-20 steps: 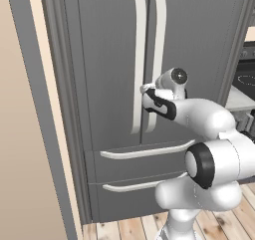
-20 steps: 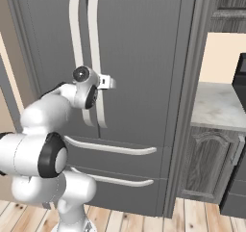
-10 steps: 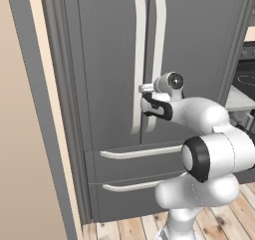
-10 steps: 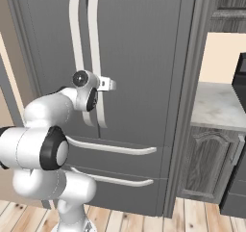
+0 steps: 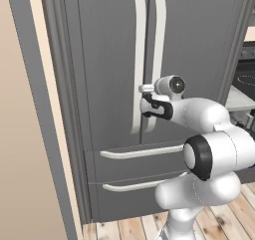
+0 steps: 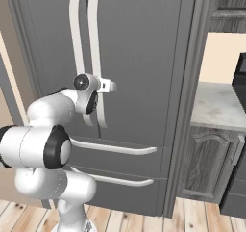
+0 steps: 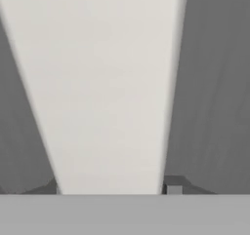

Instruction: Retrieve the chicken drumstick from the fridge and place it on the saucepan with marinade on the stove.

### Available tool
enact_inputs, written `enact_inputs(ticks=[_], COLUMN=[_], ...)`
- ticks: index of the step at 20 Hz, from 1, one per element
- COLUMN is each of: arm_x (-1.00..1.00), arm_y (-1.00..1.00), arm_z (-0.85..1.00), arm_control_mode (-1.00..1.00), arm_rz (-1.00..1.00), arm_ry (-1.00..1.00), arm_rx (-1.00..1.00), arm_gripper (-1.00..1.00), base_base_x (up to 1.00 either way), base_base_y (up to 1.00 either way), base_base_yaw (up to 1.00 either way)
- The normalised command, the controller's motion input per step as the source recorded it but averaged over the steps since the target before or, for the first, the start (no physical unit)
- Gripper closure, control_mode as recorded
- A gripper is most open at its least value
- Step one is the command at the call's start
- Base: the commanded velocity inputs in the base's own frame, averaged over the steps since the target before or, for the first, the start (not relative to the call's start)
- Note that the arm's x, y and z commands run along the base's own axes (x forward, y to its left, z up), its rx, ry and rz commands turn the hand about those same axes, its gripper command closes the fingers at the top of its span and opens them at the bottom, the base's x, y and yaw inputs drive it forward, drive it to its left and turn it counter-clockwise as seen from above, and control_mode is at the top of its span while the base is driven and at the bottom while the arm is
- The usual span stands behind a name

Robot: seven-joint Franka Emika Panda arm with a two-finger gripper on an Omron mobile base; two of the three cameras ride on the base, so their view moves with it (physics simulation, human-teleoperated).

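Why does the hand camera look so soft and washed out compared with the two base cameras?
Hand view: the pale fridge handle sits right against the lens, blurred, edges smeared, no shading detail. Left base view: sharp, flat even light, gripper at the handle. Right base view: equally crisp, soft shadow beside the fridge handles.

I count one fridge [image 5: 109, 60], two vertical door handles [image 5: 139, 60], two drawer handles [image 5: 142, 151], one lower cabinet [image 6: 207, 163].
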Motion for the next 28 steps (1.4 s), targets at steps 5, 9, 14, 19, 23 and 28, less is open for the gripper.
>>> enact_inputs(ticks=[5, 9, 14, 19, 23, 28], arm_x=[-0.04, -0.48, -0.86, -0.94, -0.59, -0.13], arm_y=[-0.05, -0.42, -0.81, -0.85, -1.00, -0.94], arm_z=[0.03, 0.08, 0.17, 0.15, 0.00, 0.00], arm_control_mode=[-1.00, -1.00, -1.00, -1.00, -1.00, -1.00], arm_rz=[-0.02, -0.02, 0.00, 0.03, 0.16, 0.19], arm_ry=[0.02, 0.09, 0.15, 0.26, 0.25, 0.31], arm_rx=[0.00, 0.00, 0.00, 0.00, 0.11, 0.06], arm_gripper=[1.00, 1.00, 1.00, 1.00, 1.00, 1.00], base_base_x=[0.00, 0.00, 0.00, 0.00, 0.00, 0.00], base_base_y=[0.00, 0.00, 0.00, 0.00, 0.00, 0.00], base_base_yaw=[0.00, 0.00, 0.00, 0.00, 0.00, 0.00])
